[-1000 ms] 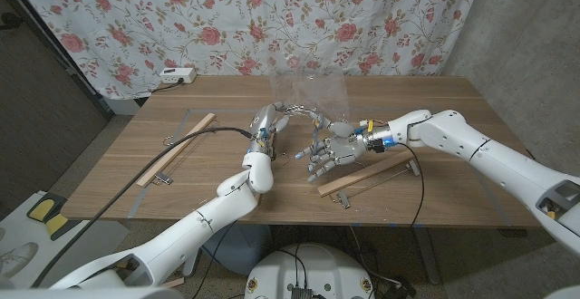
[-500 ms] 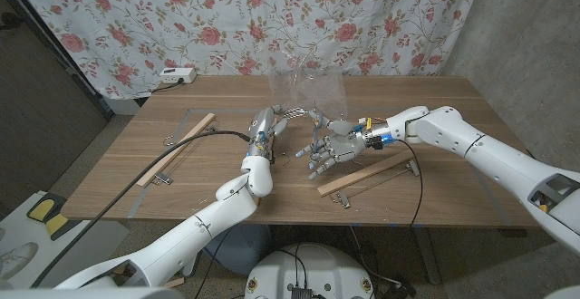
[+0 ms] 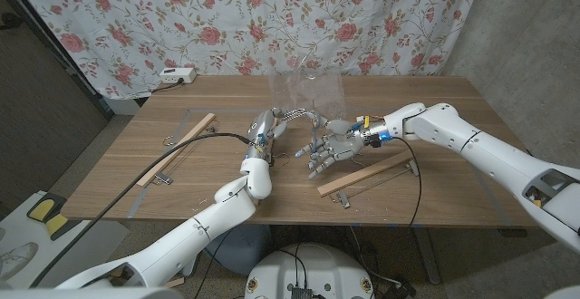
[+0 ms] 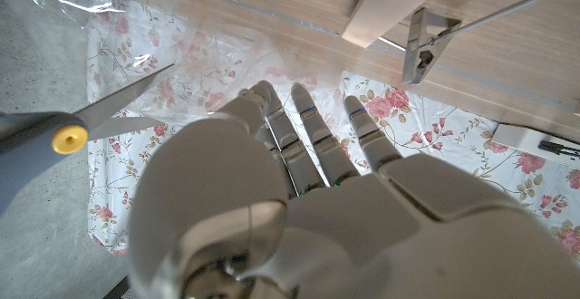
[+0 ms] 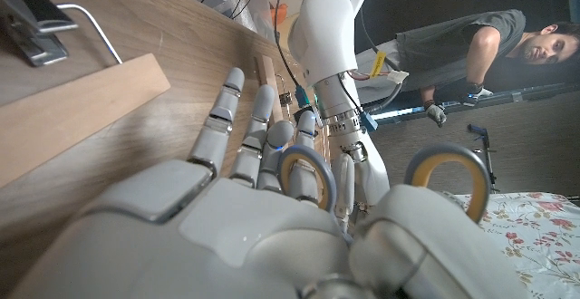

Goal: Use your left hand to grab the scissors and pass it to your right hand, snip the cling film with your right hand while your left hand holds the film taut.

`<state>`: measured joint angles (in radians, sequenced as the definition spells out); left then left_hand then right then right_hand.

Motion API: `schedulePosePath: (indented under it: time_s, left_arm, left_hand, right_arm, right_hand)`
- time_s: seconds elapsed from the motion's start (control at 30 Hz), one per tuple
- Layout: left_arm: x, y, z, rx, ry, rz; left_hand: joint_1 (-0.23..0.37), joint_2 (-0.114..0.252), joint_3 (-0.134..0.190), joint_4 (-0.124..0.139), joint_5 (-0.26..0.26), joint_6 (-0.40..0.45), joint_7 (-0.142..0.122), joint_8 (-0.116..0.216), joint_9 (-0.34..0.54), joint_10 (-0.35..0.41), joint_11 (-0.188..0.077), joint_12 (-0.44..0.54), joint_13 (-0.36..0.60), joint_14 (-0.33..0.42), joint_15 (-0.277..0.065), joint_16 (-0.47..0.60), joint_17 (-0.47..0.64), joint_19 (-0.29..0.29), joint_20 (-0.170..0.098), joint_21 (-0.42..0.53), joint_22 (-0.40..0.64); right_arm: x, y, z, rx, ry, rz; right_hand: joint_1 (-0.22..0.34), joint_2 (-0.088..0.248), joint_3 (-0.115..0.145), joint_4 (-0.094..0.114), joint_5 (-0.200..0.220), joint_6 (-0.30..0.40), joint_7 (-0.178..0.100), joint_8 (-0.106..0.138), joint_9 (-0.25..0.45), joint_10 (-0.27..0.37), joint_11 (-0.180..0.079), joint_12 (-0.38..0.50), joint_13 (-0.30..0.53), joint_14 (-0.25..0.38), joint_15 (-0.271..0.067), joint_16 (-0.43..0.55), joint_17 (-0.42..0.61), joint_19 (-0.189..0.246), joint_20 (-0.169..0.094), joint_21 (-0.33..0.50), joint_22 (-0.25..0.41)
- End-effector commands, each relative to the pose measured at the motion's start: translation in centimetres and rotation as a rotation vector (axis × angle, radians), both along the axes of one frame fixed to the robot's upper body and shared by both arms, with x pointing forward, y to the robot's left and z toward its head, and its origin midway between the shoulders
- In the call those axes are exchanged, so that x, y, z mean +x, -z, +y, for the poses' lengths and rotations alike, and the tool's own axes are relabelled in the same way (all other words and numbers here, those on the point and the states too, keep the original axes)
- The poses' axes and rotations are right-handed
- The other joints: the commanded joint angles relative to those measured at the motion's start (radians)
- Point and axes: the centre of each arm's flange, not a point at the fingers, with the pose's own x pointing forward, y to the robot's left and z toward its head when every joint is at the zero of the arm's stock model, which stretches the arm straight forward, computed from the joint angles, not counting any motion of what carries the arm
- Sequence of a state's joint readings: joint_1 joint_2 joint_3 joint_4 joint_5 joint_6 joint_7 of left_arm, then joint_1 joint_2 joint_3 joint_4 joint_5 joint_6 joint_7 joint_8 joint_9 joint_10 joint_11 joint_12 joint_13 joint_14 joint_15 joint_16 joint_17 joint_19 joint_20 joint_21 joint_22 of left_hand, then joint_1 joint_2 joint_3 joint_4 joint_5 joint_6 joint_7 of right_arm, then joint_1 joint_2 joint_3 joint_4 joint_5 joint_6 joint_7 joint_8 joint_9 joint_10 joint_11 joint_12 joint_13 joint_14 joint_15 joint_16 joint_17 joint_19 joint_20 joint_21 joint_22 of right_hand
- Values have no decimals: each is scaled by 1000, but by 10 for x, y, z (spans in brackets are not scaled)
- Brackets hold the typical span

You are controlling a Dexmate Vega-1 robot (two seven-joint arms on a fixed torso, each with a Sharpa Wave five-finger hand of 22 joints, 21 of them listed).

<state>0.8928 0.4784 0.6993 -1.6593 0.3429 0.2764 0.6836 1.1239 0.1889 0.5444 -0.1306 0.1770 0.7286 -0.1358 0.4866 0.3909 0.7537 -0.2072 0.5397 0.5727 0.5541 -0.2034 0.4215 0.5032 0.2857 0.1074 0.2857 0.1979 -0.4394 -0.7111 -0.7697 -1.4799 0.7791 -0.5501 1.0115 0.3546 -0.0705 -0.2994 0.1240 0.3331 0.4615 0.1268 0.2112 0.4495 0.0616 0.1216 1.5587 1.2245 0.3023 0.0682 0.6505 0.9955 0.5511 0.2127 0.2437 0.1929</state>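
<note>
While the right hand grips the grey-and-yellow-handled metal scissors, their blades point toward the upright clear cling film sheet. Just beside the film's lower edge, the left hand reaches with fingers extended; whether it pinches the film cannot be told.

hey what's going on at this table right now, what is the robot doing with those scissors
The robot's right hand holds the scissors, with fingers through the grey and yellow handle loops. The blades point toward a sheet of clear cling film standing upright at the middle of the wooden table. The left hand is raised at the film's lower edge, apparently holding it; the grip itself is unclear. Whether cutting has begun cannot be told. Wooden strips with clips lie on the table.
</note>
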Motion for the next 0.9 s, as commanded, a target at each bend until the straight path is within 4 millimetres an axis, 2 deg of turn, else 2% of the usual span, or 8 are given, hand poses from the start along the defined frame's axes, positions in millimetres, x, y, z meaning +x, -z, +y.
schedulePosePath:
  time_s: [0.03, 0.27, 0.53, 0.9]
  left_arm:
    - [-2, 5, 4, -1, 2, 9]
    - [-3, 8, 5, -6, 2, 11]
    - [-3, 8, 7, -6, -6, 11]
    - [-4, 10, 6, -7, 0, 12]
  left_hand:
    - [12, 1, 0, 0, -2, -4, -6, 6, 2, 7, -1, -4, 5, 19, -26, -5, 6, 0, 2, 4, 3]
    - [11, 1, -1, 1, -2, -3, -4, 7, 1, 7, -1, -5, 6, 19, -25, -7, 7, -1, 3, 5, 3]
    - [12, 1, 0, 2, -2, -4, -6, 7, 1, 8, -1, -6, 7, 20, -24, -10, 9, -1, 3, 5, 3]
    - [12, 1, -1, 2, -2, -4, -4, 8, 0, 7, -1, -8, 9, 21, -25, -12, 12, -1, 3, 6, 3]
  right_arm:
    - [11, -15, 0, -31, 32, -49]
    - [17, -24, -2, -37, 48, -71]
    - [21, -17, -2, -50, 51, -48]
    - [23, -17, -4, -62, 69, -51]
  right_hand:
    - [4, 10, -3, -2, 6, -19, 73, 4, 2, -1, 3, 3, 5, -2, -1, 3, -1, 1, 1, -2, 4]
    - [9, 14, -3, -4, 7, -18, 72, 4, 1, -1, 2, 2, 5, -4, 0, 3, -2, 1, 1, -5, 4]
    - [12, 16, -4, -4, 7, -17, 72, 5, -1, -2, 3, 2, 4, -1, 1, 4, -4, 0, 1, -7, 4]
    - [19, 22, -4, -5, 6, -19, 72, 5, -3, -2, 3, 2, 5, -4, 2, 5, -2, 0, 1, -9, 4]
